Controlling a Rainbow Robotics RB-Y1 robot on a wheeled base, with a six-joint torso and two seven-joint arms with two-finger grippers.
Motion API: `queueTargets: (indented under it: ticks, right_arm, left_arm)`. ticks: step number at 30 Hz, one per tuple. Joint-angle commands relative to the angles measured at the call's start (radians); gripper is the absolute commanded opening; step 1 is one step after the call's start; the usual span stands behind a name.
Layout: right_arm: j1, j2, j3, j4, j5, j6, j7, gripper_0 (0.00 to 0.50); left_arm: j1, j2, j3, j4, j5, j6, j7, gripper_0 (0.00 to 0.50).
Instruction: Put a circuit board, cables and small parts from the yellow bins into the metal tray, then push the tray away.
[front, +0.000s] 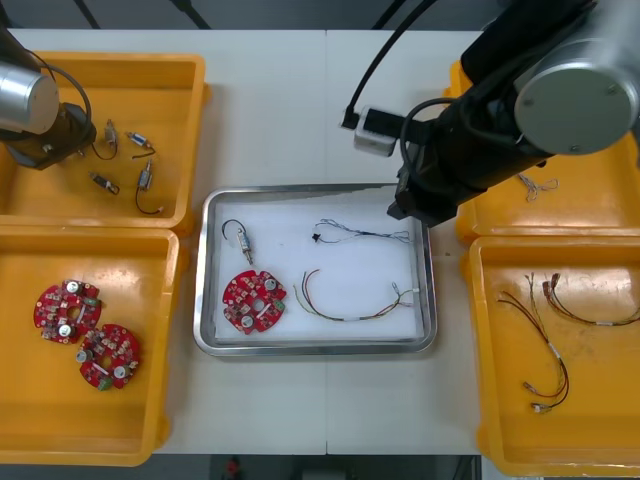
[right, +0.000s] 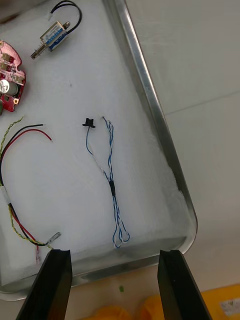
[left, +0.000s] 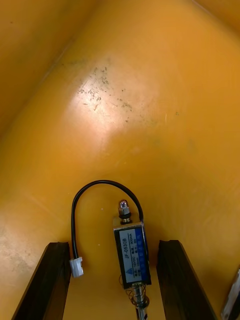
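Your jaws gaped empty: right over the metal tray (front: 315, 349), left astride a likely light, rigid small metal part (left: 132, 252); its body suited gripping.

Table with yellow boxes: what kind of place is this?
Likely a robot lab's electronics bench: yellow bins hold red circuit boards and cables, a metal tray sits between them; the right gripper hovers over the tray's edge, the left gripper over a bin.

Metal tray (right: 148, 100): twisted blue and white cable (right: 111, 185) flat, just ahead of the right gripper (right: 115, 252); red and yellow cable (right: 15, 210) beside one finger; red circuit board (right: 10, 82) and small metal part (right: 50, 37) beyond. Second small metal part (left: 131, 250) between the left gripper's (left: 115, 244) spread fingers.
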Motion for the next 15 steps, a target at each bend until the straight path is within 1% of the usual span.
queueTargets:
  ticks: [1,4,5,6,7,8,10,11,13,15]
  right_arm:
    - [0.004,-0.083,-0.105,-0.036,-0.058,0.045,-0.094,0.500]
    - [0.039,-0.099,-0.177,-0.043,-0.072,0.082,-0.146,0.500]
    - [0.058,-0.105,-0.213,-0.050,-0.072,0.097,-0.172,0.500]
    - [0.071,-0.108,-0.237,-0.055,-0.072,0.110,-0.192,0.500]
    - [0.071,-0.108,-0.237,-0.055,-0.072,0.110,-0.192,0.500]
    - [0.104,-0.117,-0.288,-0.069,-0.069,0.130,-0.226,0.500]
    - [0.140,-0.129,-0.340,-0.078,-0.070,0.151,-0.267,0.500]
    - [0.156,-0.137,-0.363,-0.083,-0.070,0.165,-0.289,0.500]
    - [0.183,-0.148,-0.397,-0.086,-0.072,0.185,-0.320,0.500]
    - [0.214,-0.155,-0.440,-0.092,-0.067,0.202,-0.361,0.500]
  left_arm:
    - [-0.047,-0.006,-0.027,0.007,0.040,-0.007,-0.020,0.500]
    - [-0.047,-0.006,-0.028,0.015,0.055,-0.012,-0.024,0.500]
    - [-0.047,-0.006,-0.028,0.015,0.055,-0.012,-0.026,0.452]
    - [-0.047,-0.006,-0.028,0.015,0.055,-0.012,-0.029,0.364]
    - [-0.047,-0.006,-0.028,0.015,0.055,-0.012,-0.029,0.364]
    - [-0.047,-0.006,-0.028,0.015,0.055,-0.012,-0.034,0.204]
    - [-0.047,-0.006,-0.028,0.017,0.054,-0.012,-0.037,0.075]
    - [-0.047,-0.006,-0.028,0.020,0.051,-0.014,-0.038,0.036]
    - [-0.047,-0.006,-0.028,0.020,0.043,-0.014,-0.043,0.003]
    - [-0.045,-0.006,-0.028,0.020,0.034,-0.014,-0.049,0.000]
